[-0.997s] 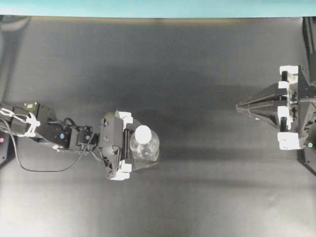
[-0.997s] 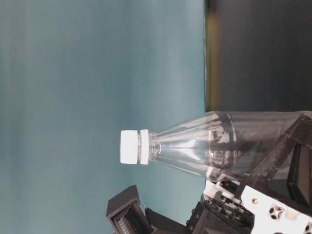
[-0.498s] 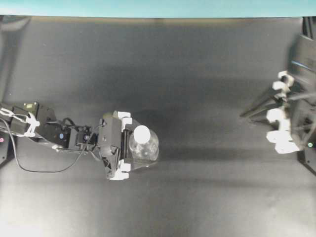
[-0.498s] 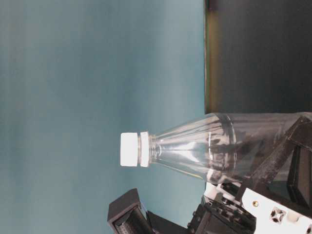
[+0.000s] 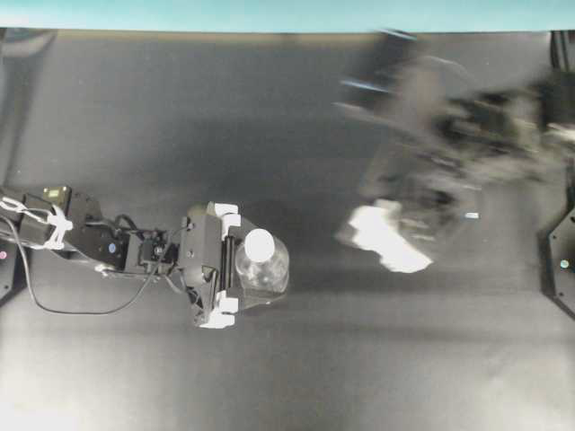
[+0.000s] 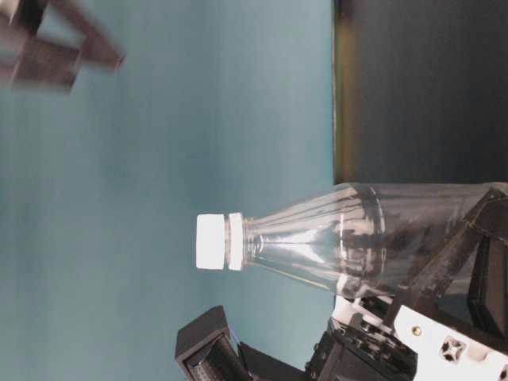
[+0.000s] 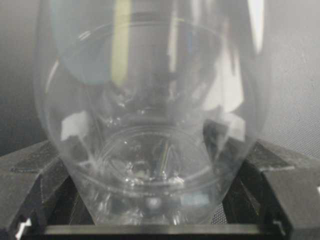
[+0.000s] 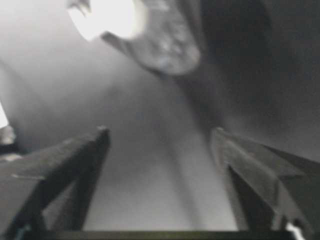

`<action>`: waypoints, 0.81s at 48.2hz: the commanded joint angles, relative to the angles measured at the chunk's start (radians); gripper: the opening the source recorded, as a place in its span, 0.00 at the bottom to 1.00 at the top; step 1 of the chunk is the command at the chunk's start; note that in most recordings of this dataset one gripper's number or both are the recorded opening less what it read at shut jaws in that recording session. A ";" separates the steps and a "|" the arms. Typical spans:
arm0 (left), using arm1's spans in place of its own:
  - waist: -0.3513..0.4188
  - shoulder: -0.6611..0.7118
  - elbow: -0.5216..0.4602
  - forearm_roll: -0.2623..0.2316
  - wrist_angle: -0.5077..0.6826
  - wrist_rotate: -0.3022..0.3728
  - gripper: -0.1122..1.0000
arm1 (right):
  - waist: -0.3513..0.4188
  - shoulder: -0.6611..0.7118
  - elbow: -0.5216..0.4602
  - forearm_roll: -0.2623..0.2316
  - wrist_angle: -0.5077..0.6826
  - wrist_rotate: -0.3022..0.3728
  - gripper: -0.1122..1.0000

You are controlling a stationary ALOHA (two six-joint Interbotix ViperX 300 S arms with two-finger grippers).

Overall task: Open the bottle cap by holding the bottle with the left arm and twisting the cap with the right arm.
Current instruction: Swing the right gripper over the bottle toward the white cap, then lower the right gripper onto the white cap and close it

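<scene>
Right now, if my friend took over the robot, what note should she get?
Left gripper: shut on the bottle, holding its clear body upright on the black table.
Right gripper: jaws open, holding nothing. In the overhead view it is a blur up and to the right of the bottle, apart from it.
Cap: white, on the bottle's neck, nothing touching it.
Done: bottle held.
Left: bring the right gripper onto the cap, close on it, twist it off.
</scene>
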 commanded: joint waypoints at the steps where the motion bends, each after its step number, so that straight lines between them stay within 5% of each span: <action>1: -0.002 -0.003 -0.003 0.003 -0.005 -0.002 0.83 | 0.015 0.101 -0.156 0.011 0.101 0.021 0.81; 11: -0.002 -0.005 -0.002 0.003 -0.005 -0.002 0.83 | 0.026 0.313 -0.420 0.011 0.337 0.104 0.81; 18: -0.002 -0.003 0.000 0.003 -0.003 -0.002 0.83 | 0.029 0.410 -0.523 0.011 0.391 0.140 0.80; 27: -0.002 -0.005 0.002 0.002 -0.003 -0.009 0.83 | 0.029 0.476 -0.545 0.011 0.371 0.264 0.80; 39: -0.006 -0.005 0.002 0.003 -0.005 -0.011 0.83 | 0.031 0.502 -0.529 0.002 0.328 0.284 0.80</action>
